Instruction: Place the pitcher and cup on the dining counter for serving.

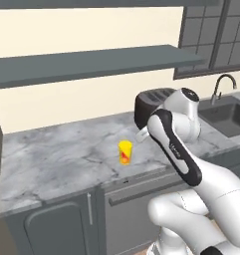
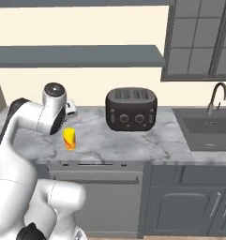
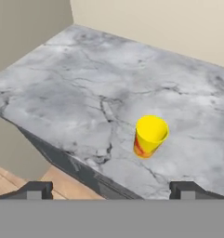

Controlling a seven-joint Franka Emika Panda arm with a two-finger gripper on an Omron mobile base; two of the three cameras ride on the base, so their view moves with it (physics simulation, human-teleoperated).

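The cup point(image 3: 149, 135) is seen standing upright on the marble bench point(image 3: 76, 93), set near the front edge, presumably so that it can be reached from the aisle side. In the hand view it is found at about four o'clock from the picture's centre, and the two fingers point(image 3: 36, 190) are seen spread wide apart at the bottom edge, with nothing held between them. The gripper point(image 3: 111, 193) is judged to be held back from the bench edge and above it, so that the cup is looked down on at a slant, well apart from the fingertips. In the left base view the cup point(image 1: 125, 152) is set at about nine o'clock of the arm's elbow. In the right base view the cup point(image 2: 69, 138) is seen just below the wrist, and further right the toaster point(image 2: 131, 109) is parked against the wall, with the sink point(image 2: 209, 130) at three o'clock. An approach to the cup is judged to be in hand; nothing is grasped yet.
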